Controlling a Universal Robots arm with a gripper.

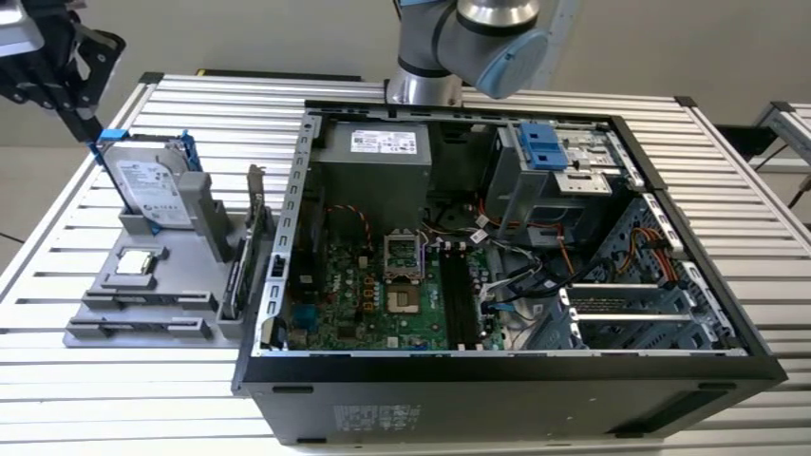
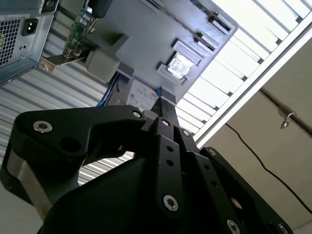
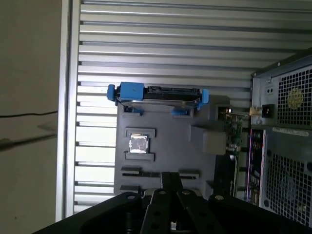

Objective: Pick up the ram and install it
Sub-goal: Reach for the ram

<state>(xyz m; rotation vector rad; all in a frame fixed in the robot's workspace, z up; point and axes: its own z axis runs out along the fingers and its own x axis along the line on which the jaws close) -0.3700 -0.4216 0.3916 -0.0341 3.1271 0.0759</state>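
My black gripper hangs at the exterior view's upper left, above the table and just beyond the hard drive. In both wrist views its fingers meet at the tip, shut with nothing between them. A grey fixture lies below it. A thin dark strip stands on edge in one of the fixture's slotted holders. It could be the ram, but I cannot tell. The motherboard's long black memory slots lie inside the open computer case.
On the fixture stand the blue-framed hard drive, a square processor chip and an upright expansion card close to the case wall. The slatted metal table ends near the fixture's left. The arm's base rises behind the case.
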